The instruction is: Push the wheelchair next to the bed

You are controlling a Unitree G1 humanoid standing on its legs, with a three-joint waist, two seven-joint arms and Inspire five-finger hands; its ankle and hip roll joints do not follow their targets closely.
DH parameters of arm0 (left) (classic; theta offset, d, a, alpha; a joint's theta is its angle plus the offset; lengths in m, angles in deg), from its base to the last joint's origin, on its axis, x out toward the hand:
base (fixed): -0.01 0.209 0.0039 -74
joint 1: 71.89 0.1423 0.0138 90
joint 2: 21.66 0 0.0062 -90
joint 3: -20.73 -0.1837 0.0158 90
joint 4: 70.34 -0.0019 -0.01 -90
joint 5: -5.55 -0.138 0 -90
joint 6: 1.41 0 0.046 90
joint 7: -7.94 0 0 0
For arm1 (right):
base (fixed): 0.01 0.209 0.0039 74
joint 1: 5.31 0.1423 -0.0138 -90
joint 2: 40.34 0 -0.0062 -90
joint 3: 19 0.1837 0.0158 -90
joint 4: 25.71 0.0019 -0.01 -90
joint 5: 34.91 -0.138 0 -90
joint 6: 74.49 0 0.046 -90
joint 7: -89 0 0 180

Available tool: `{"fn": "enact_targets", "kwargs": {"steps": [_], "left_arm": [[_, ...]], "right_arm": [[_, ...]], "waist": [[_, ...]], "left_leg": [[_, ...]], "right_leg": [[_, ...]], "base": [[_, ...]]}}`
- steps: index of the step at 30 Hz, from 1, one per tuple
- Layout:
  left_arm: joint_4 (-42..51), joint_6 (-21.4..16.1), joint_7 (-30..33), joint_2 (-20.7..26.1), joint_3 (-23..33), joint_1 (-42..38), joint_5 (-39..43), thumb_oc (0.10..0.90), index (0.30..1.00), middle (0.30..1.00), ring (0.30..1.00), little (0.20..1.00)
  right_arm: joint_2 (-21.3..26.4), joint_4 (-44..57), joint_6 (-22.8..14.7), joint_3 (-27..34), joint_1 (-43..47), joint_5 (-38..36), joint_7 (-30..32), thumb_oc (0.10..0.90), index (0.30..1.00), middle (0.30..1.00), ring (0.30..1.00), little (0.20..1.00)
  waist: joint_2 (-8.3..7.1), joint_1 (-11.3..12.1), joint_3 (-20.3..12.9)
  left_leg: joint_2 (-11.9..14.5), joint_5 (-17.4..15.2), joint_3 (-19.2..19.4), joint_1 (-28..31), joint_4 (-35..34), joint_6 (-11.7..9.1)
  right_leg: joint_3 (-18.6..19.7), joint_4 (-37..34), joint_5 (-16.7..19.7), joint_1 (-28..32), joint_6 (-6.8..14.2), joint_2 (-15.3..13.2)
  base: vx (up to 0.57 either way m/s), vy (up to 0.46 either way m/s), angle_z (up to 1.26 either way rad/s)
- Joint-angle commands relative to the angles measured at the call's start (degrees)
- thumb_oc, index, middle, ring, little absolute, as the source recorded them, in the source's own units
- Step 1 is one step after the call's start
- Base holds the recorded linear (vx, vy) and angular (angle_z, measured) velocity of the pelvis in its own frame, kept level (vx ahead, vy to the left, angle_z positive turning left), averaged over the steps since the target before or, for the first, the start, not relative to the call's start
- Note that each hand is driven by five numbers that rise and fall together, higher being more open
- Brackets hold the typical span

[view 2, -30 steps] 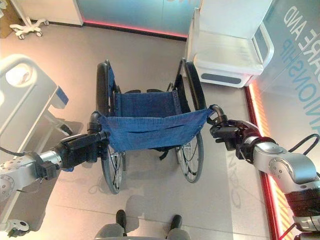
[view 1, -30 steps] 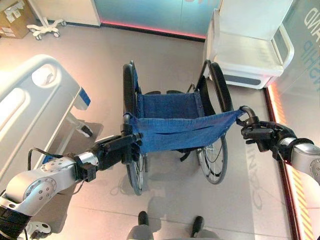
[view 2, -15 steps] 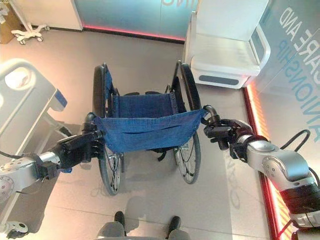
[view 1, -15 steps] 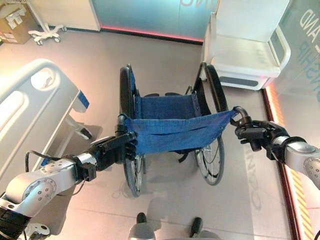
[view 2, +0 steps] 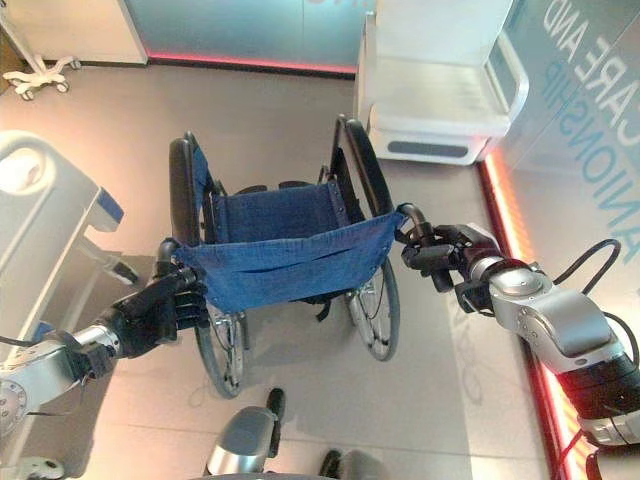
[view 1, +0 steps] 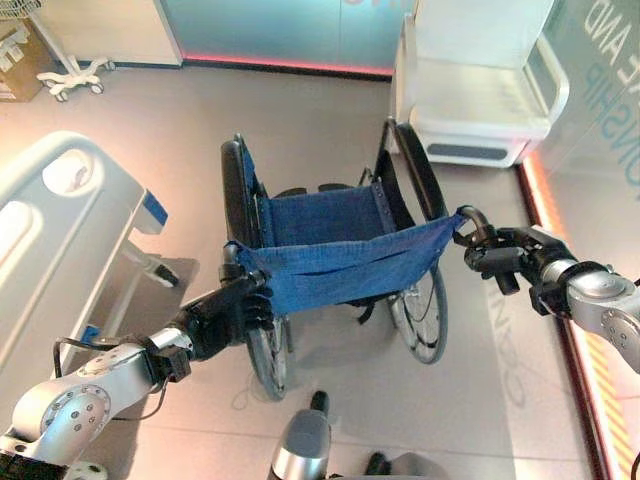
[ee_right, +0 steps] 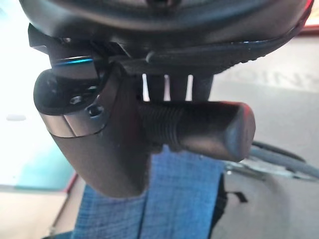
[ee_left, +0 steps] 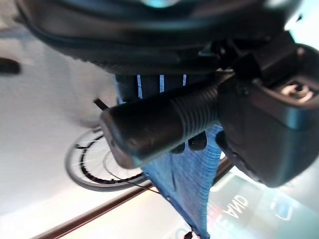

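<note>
Beside the bed (view 1: 60, 230), both hands' fingers grip the wheelchair (view 1: 340, 250) handles.

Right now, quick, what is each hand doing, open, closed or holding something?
Left hand: closed round the wheelchair's black ribbed left push handle.
Right hand: closed round the black ribbed right push handle.

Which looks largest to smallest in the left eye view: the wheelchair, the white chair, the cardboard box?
1. wheelchair
2. white chair
3. cardboard box, which the picture's edge cuts off.
The wheelchair is nearer the camera, so true sizes may differ.
</note>
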Motion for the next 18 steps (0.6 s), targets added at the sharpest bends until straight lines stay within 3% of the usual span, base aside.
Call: {"fn": "enact_targets", "kwargs": {"steps": [1, 2, 5, 6, 7, 8, 10, 12, 13, 16, 18], "left_arm": [[-5.0, -9.4, 1.6, 1.5, 7.0, -5.6, -1.9, 0.400, 0.300, 0.300, 0.300, 0.300], [-5.0, -8.9, 1.3, 1.9, 7.0, -6.1, -2.0, 0.400, 0.300, 0.300, 0.300, 0.300], [-5.0, -8.5, 0.0, 2.2, 7.8, -6.1, -2.7, 0.400, 0.300, 0.300, 0.300, 0.300], [-4.6, -8.3, -0.8, 2.4, 8.6, -5.9, -3.1, 0.400, 0.300, 0.300, 0.300, 0.300], [-4.4, -8.2, -0.9, 2.5, 8.8, -5.8, -3.1, 0.400, 0.300, 0.300, 0.300, 0.300], [-4.0, -7.9, -1.2, 2.8, 9.3, -5.7, -3.0, 0.400, 0.300, 0.300, 0.300, 0.300], [-3.4, -7.5, -1.6, 2.6, 10.0, -5.5, -3.0, 0.400, 0.300, 0.300, 0.300, 0.300], [-3.2, -7.5, -1.5, 2.6, 10.3, -5.2, -3.1, 0.400, 0.300, 0.300, 0.300, 0.300], [-2.7, -8.1, -1.9, 3.3, 10.8, -4.5, -2.7, 0.400, 0.300, 0.300, 0.300, 0.300], [-2.8, -10.0, -3.5, 5.0, 11.3, -5.4, -1.9, 0.400, 0.300, 0.300, 0.300, 0.300], [-2.6, -11.4, -3.9, 5.5, 10.9, -6.4, -2.0, 0.400, 0.300, 0.300, 0.300, 0.300]], "right_arm": [[3.1, 4.5, -5.0, -1.5, -0.8, 0.9, -6.7, 0.400, 0.300, 0.300, 0.300, 0.300], [3.2, 4.9, -4.9, -0.6, -1.5, 0.3, -6.5, 0.400, 0.300, 0.300, 0.300, 0.300], [3.3, 5.3, -5.3, 0.7, -2.4, 0.0, -6.1, 0.400, 0.300, 0.300, 0.300, 0.300], [3.6, 5.8, -5.7, 1.5, -2.7, -0.7, -5.9, 0.400, 0.300, 0.300, 0.300, 0.300], [3.6, 6.0, -5.8, 1.7, -2.7, -0.8, -5.8, 0.400, 0.300, 0.300, 0.300, 0.300], [3.6, 6.5, -6.0, 1.9, -2.8, -0.9, -5.4, 0.400, 0.300, 0.300, 0.300, 0.300], [3.2, 6.4, -6.1, 1.0, -1.4, -0.4, -5.1, 0.400, 0.300, 0.300, 0.300, 0.300], [3.0, 6.4, -6.4, 0.7, -0.7, 0.8, -5.7, 0.400, 0.300, 0.300, 0.300, 0.300], [3.8, 6.8, -6.1, 1.0, -0.1, 0.8, -5.5, 0.400, 0.300, 0.300, 0.300, 0.300], [5.5, 5.2, -7.5, 1.2, 2.8, 1.1, -5.8, 0.400, 0.300, 0.300, 0.300, 0.300], [6.1, 3.8, -9.0, 1.0, 4.3, 1.4, -5.6, 0.400, 0.300, 0.300, 0.300, 0.300]], "waist": [[0.80, -4.7, -5.7], [-0.30, -4.3, -6.4], [-1.68, -3.7, -7.5], [-2.61, -3.3, -8.3], [-2.80, -3.2, -8.5], [-3.15, -3.0, -9.0], [-2.90, -3.1, -9.4], [-2.47, -3.4, -9.3], [-1.95, -3.8, -8.7], [-1.14, -4.6, -6.1], [-0.80, -5.5, -4.3]], "left_leg": [[-1.6, 12.6, -1.8, -9.4, -10.7, -4.1], [-2.9, 10.7, -1.3, -9.4, -10.0, -2.8], [-4.7, 9.6, -1.6, -8.9, -9.9, -1.3], [-6.6, 8.7, -2.5, -8.3, -10.1, -0.1], [-7.0, 8.5, -2.8, -8.3, -10.0, 0.2], [-8.1, 7.8, -3.4, -8.1, -9.8, 1.0], [-9.1, 6.6, -4.3, -6.9, -9.9, 2.0], [-9.4, 6.2, -4.6, -6.3, -9.7, 2.3], [-9.8, 5.9, -5.1, -6.4, -8.4, 1.8], [-9.8, 3.1, -7.0, -6.6, -3.5, 0.7], [-9.4, 0.8, -7.9, -5.2, -1.6, 0.3]], "right_leg": [[-2.4, 1.9, -1.9, 7.5, 1.3, 4.5], [-3.2, 4.5, -1.7, 7.3, 2.4, 4.4], [-3.8, 11.2, 2.3, 5.6, 4.5, 4.2], [-3.3, 17.5, 7.8, 3.3, 6.9, 4.1], [-3.1, 19.0, 9.2, 2.6, 7.5, 4.2], [-2.4, 23.0, 13.2, 0.7, 9.1, 4.4], [-2.2, 27.9, 15.8, -4.4, 10.0, 3.5], [-2.6, 26.7, 14.4, -6.0, 9.2, 2.5], [-3.5, 21.8, 11.4, -7.1, 7.6, 1.6], [-4.7, 8.9, 8.1, -9.8, 4.8, -1.8], [-4.7, 3.3, 10.2, -12.4, 5.2, -4.6]], "base": [[0.39, 0.187, -0.10], [0.30, 0.144, 0.16], [0.32, 0.160, 0.03], [0.29, 0.143, -0.29], [0.33, 0.160, -0.35], [0.22, 0.094, -0.29], [0.26, 0.104, -0.22], [0.26, 0.058, 0.03], [0.22, 0.002, 0.07], [0.18, -0.092, -0.07], [0.18, -0.163, -0.02]]}}
